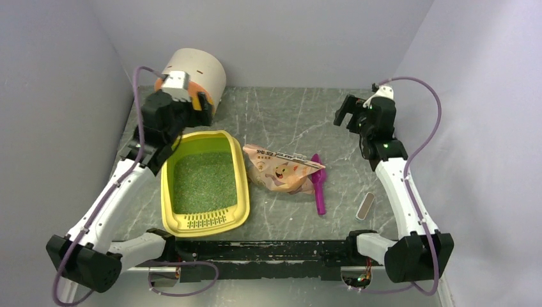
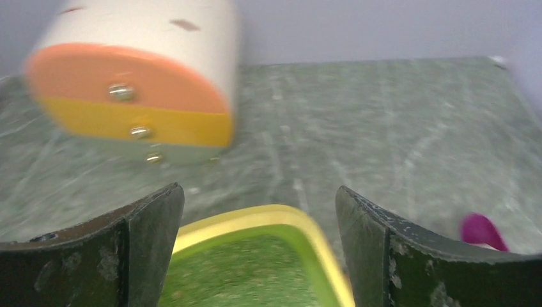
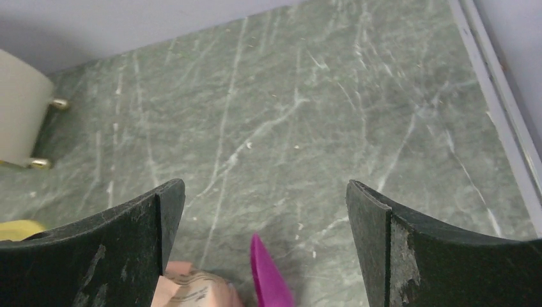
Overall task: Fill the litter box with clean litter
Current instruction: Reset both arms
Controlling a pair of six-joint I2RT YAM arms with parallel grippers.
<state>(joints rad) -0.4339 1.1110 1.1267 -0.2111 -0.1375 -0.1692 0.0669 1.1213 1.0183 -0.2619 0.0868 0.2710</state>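
We judge the litter box (image 1: 242, 182) stiff, clean litter (image 1: 203, 182) spill-prone: take 12 o'clock rim, level; left gripper (image 2: 259, 204), right gripper (image 3: 265, 192) wide, empty

The litter box (image 1: 243, 185) is smooth yellow plastic with a soft sheen. The litter (image 1: 203, 182) in it is fine, matt green grain, rough-looking. The bench (image 1: 287, 121) has a smooth, stone-like grey-green surface with pale veins and a dull shine. The bag (image 1: 281, 169) is crinkled printed film, slightly glossy. The scoop (image 1: 318, 188) is smooth magenta plastic. The cylinder (image 1: 201, 70) has a matt white body, a matt orange-and-yellow end and shiny brass-coloured metal studs (image 2: 121, 91). The left end effector (image 2: 259, 211) and right end effector (image 3: 265, 204) have matt black fingers, scuffed pale at the edges.
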